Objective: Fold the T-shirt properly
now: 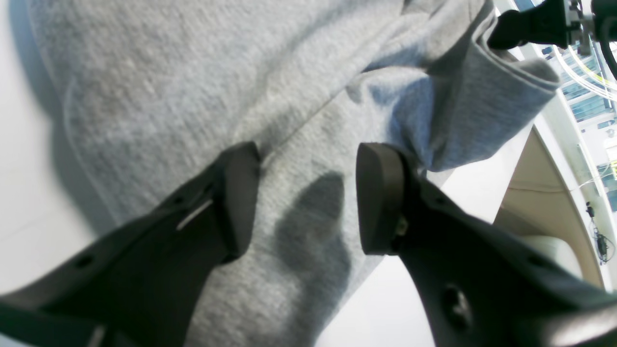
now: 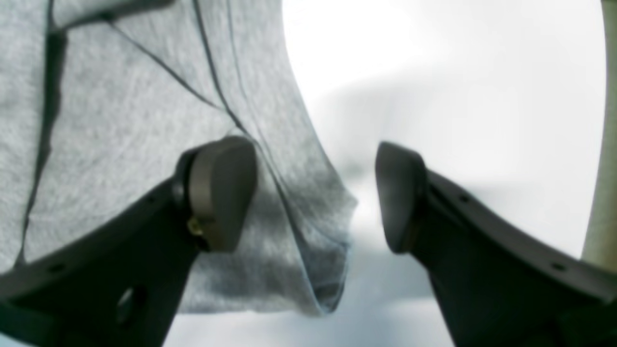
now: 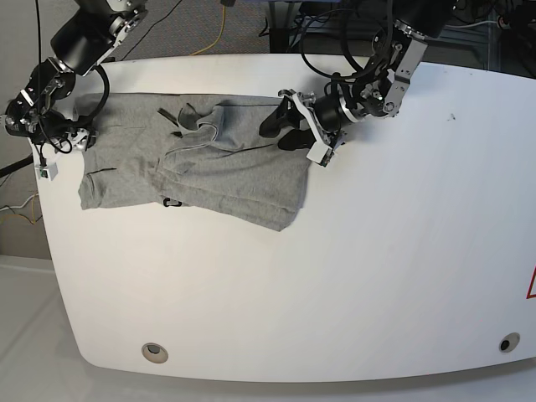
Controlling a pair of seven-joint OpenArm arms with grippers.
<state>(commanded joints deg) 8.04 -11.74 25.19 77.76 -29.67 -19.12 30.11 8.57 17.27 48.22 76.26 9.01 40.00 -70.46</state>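
Left arm reaching in from the far edge, elbow bent, wrist angled low; left gripper [image 3: 283, 127] with jaws spread wide, both pads [image 1: 378, 197] bare, nothing between them. Right arm folded back at the opposite side, wrist tucked low; right gripper [image 3: 52, 138] likewise parted, fingertips [image 2: 221, 190] well apart and gripping nothing.

The T-shirt [image 3: 209, 172] is heather grey — a fine light-and-dark fleck runs through the weave, with small black marks showing at a few folds. The table [image 3: 377, 268] beneath it is plain glossy white. Both the left gripper [image 1: 308, 197] and the right gripper [image 2: 315, 195] are matte black — their pads a duller charcoal grey.
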